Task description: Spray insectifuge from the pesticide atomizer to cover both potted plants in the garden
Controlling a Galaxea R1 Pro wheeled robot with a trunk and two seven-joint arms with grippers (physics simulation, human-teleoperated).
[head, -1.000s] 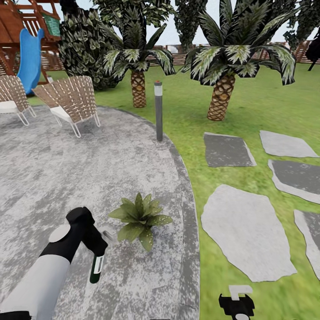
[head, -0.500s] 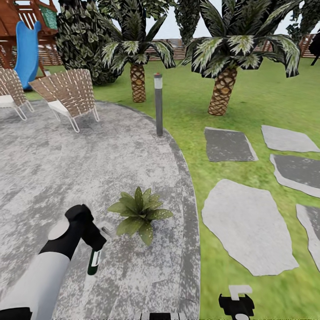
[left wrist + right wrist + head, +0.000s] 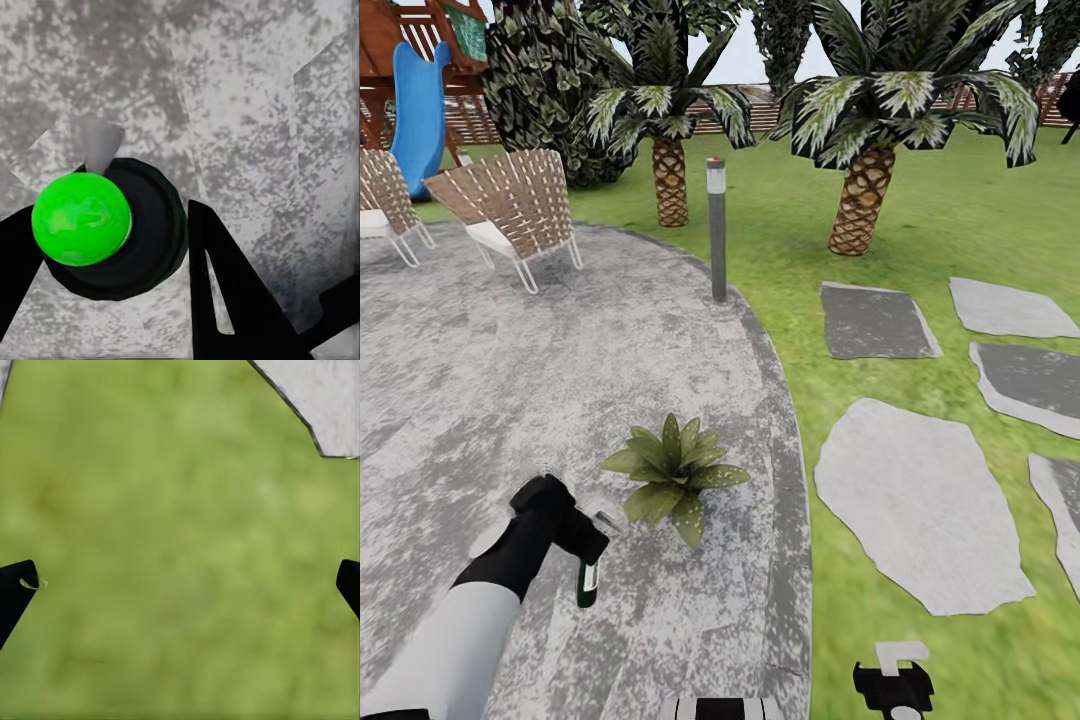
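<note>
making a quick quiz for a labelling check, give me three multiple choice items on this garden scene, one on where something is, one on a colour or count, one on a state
1. Where does the potted plant stand?
A. on the lawn between the stepping stones
B. on the grey patio near its edge
C. on a wicker chair

2. How many palm trees rise from the lawn in the head view?
A. two
B. four
C. none

3. What is the left gripper doing?
A. hanging open over the grass
B. resting on the bollard lamp
C. shut on the pesticide atomizer

Answers:
1 B, the plant sits on the patio paving, just inside its curved rim.
2 A, one palm stands left of the bollard lamp and one palm right of it.
3 C, the left wrist view shows the fingers on either side of the pesticide atomizer, which hangs below the gripper in the head view.
</note>
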